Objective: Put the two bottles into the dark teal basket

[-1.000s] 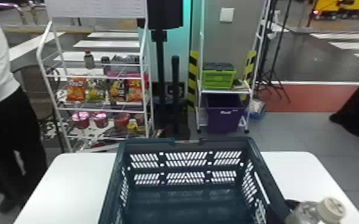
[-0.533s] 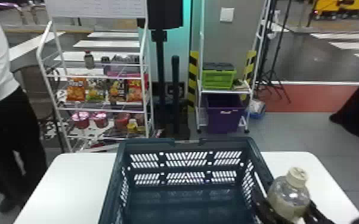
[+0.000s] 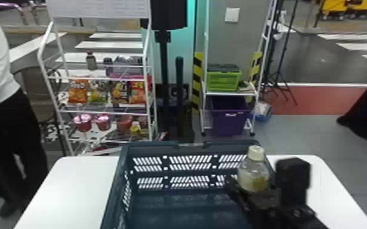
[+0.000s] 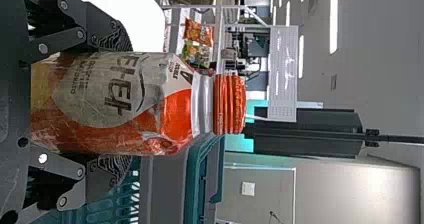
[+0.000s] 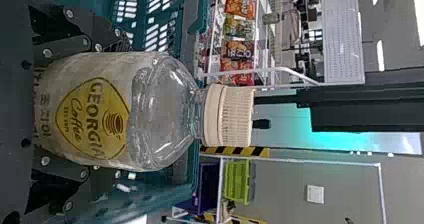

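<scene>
The jaws of the left gripper (image 4: 120,104) stand apart by the width of 1 bottle and press on the orange bottle (image 4: 110,109) from 2 sides; it is held upright, below its orange cap, and the basket's wall is seen beyond it, toward 2 o'clock. The right gripper (image 3: 254,191) has its jaws closed around the clear bottle (image 3: 254,172), also as wide as this body, with the pale cap up. This bottle is at the 2 o'clock side of the basket (image 3: 149,145); I cannot tell if it touches the wall. So there are 2 bottles for the task, 1 in each gripper, and 1 basket, which sits on the white table (image 3: 79,185). Behind, at 1 o'clock, 1 rack (image 3: 231,93) carries 1 green box (image 3: 224,80) above 1 purple bin (image 3: 228,121). At 11 o'clock, 1 shelf (image 3: 100,79) holds 4 snack bags (image 3: 78,91) in a row, and 2 pink cups (image 3: 83,122) are lower.
</scene>
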Action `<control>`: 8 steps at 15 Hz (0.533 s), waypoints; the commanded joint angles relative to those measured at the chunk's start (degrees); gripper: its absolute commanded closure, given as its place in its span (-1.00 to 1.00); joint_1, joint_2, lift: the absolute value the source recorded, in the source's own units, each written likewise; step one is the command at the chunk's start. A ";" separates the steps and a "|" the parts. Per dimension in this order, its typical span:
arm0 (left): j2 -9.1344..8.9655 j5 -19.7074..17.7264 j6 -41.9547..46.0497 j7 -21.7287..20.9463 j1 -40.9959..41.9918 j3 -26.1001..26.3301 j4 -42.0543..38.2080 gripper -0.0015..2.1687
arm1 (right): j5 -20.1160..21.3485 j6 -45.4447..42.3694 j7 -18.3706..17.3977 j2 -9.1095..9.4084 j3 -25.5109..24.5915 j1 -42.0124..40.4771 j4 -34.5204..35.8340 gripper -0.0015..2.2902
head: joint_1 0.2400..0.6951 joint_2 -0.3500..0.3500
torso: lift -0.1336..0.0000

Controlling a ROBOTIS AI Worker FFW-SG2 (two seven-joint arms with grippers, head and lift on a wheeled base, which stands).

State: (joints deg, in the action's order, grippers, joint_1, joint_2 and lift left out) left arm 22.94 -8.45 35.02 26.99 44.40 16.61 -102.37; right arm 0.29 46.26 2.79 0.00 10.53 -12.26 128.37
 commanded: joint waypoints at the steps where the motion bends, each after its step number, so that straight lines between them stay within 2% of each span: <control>1: 0.00 -0.07 0.00 -0.01 -0.10 0.00 0.42 0.98 | -8.29 5.91 -5.95 0.06 5.29 6.99 -3.21 0.94 | 0.14 0.00 | 1.00; 4: 0.09 -0.51 0.00 -0.45 -0.36 0.00 0.94 0.98 | -8.56 12.76 -6.66 0.06 6.17 12.00 -6.90 0.93 | 0.14 0.00 | 1.00; 8: 0.09 -1.21 0.00 -0.97 -1.24 -0.26 1.12 0.98 | -9.26 29.46 -7.62 0.06 6.88 19.29 -11.82 0.93 | 0.14 0.00 | 1.00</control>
State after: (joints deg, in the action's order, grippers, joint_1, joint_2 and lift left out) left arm 23.03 -9.44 35.02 26.17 43.49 16.38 -101.29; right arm -8.86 70.48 -4.78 0.00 17.25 4.39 118.50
